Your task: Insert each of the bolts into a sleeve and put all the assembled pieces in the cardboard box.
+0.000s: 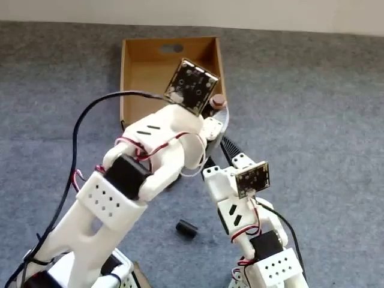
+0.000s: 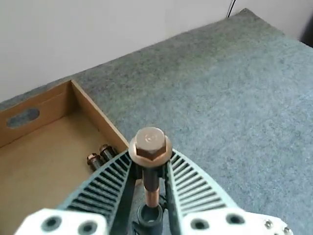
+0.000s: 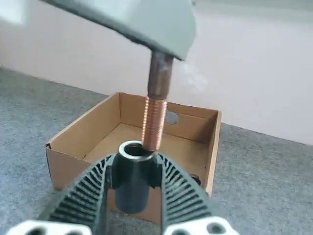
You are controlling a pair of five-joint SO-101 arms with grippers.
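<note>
Carpet [image 1: 324, 120], grey, covered the table, and nearest us on it lay a spare sleeve [image 1: 186, 228]. It was black and on its side, at about six o'clock from the two grippers in the high view and well apart from both.

Beyond it we saw the right gripper [image 3: 134, 164] clenched on an upright sleeve [image 3: 133, 188] whose open mouth faced up. Above, at about one o'clock from that mouth, the left gripper [image 2: 150, 156] was closed around the shank of a bolt [image 2: 150, 143], with the hex head on top and the threaded end pointing down. The bolt's long axis ran to the right of the bore's in the right wrist view, perhaps a shade tilted. Its tip sat right at the rim, perhaps touching but not yet entering.

We judged the coming move to be a small shift left in that view, to bring the bolt over the mouth, and then a descent, with the left arm placed to make it.

Farthest off, at twelve o'clock in the high view, stood the cardboard box [image 1: 125, 78]. Inside it, near one wall, two pieces [image 2: 100, 155] that looked already assembled lay side by side.
</note>
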